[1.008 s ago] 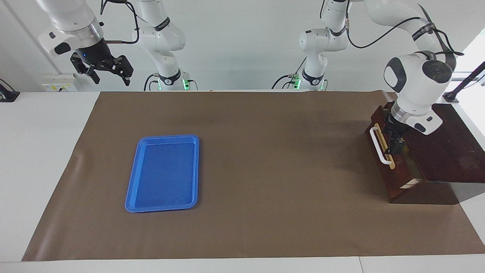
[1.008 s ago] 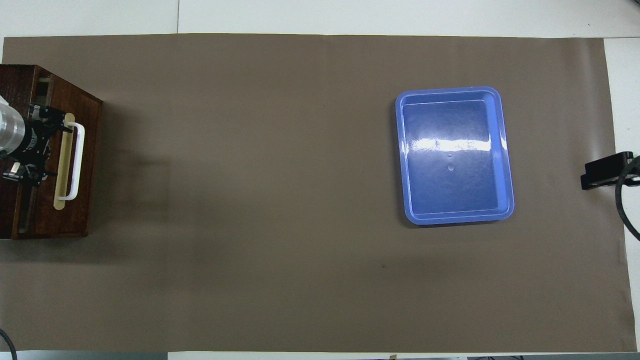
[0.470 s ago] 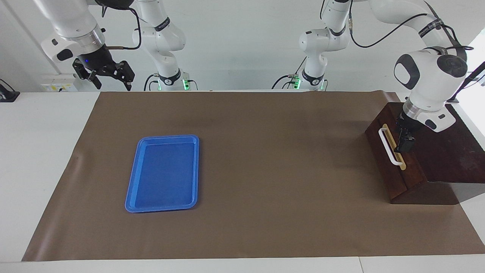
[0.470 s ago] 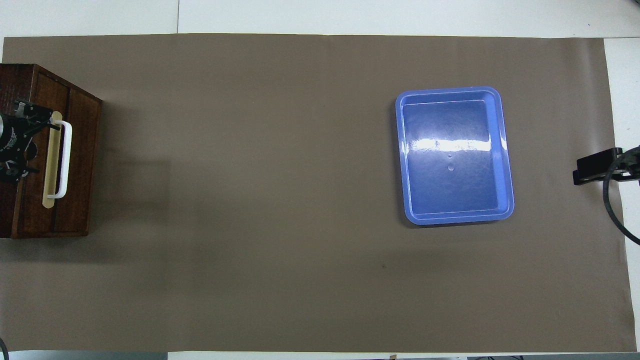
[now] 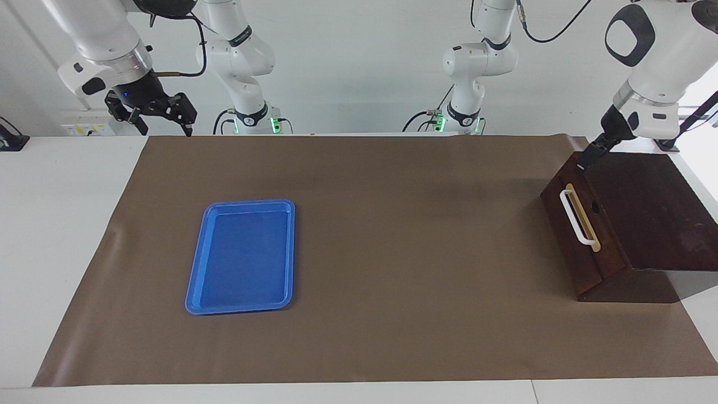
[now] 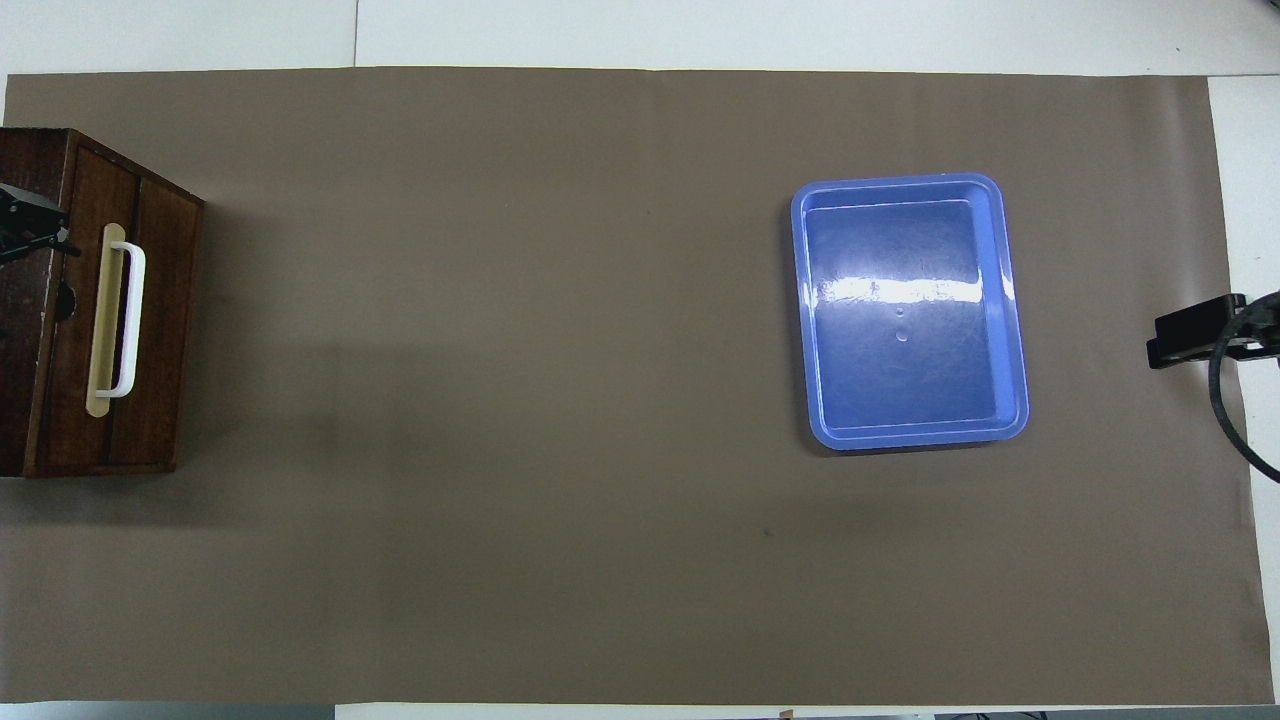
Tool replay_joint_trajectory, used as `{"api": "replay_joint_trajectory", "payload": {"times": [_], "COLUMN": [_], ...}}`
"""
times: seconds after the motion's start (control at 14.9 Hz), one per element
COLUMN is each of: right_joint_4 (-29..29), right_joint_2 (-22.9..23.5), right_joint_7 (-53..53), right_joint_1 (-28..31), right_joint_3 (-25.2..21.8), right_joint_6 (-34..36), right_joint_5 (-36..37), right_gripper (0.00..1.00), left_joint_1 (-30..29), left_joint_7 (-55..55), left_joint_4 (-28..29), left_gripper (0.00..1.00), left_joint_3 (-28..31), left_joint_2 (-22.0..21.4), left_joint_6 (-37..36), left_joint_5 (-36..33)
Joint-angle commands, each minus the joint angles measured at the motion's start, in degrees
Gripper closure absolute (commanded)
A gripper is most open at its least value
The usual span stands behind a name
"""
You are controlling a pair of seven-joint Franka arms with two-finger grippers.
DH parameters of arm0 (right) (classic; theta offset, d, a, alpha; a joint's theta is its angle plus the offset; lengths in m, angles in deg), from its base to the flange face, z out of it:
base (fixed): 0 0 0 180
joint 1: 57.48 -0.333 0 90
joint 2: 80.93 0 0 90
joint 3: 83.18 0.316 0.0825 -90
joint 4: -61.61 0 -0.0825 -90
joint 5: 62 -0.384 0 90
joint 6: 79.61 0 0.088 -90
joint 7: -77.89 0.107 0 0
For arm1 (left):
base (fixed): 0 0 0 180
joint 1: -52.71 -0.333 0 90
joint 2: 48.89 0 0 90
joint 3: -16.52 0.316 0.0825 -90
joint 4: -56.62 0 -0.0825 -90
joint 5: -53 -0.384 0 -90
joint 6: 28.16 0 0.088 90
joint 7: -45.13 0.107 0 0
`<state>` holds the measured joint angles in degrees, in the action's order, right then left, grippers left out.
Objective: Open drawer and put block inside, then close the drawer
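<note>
now drawer [image 5: 580, 224] shut, left claw [image 5: 590, 155] lifted off above cabinet, released, right claw [image 5: 162, 119] released, waiting

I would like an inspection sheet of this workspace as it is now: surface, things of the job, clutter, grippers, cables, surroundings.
Surface: white table covered by a brown mat; no spill seen.
Job's things: drawer shut, flush in its dark cabinet at the left arm's end; white handle free. Block: nothing seen.
Clutter: blue tray on the mat toward the right arm's end, nothing in it.
Grippers: left gripper open, raised over the cabinet; right gripper open, raised over the table edge at its own end, holding nothing.
Cables: black cables on both arms, off the mat.
Surroundings: white wall.
</note>
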<state>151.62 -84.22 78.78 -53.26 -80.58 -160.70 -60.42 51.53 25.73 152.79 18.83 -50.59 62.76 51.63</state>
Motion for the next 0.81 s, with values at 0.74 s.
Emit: {"api": "replay_joint_trajectory", "payload": {"times": [0.74], "right_joint_4": [0.9], "right_joint_2": [-1.0], "right_joint_7": [-1.2], "right_joint_1": [1.3], "right_joint_3": [0.7], "right_joint_6": [-0.4], "right_joint_5": [-2.0], "right_gripper": [0.0], "left_joint_1": [4.0], "left_joint_7": [19.2], "left_joint_4": [-5.3], "left_gripper": [0.0], "left_joint_3": [-0.9], "left_joint_2": [1.5], "left_joint_6": [-6.4], "left_joint_5": [-0.1]}}
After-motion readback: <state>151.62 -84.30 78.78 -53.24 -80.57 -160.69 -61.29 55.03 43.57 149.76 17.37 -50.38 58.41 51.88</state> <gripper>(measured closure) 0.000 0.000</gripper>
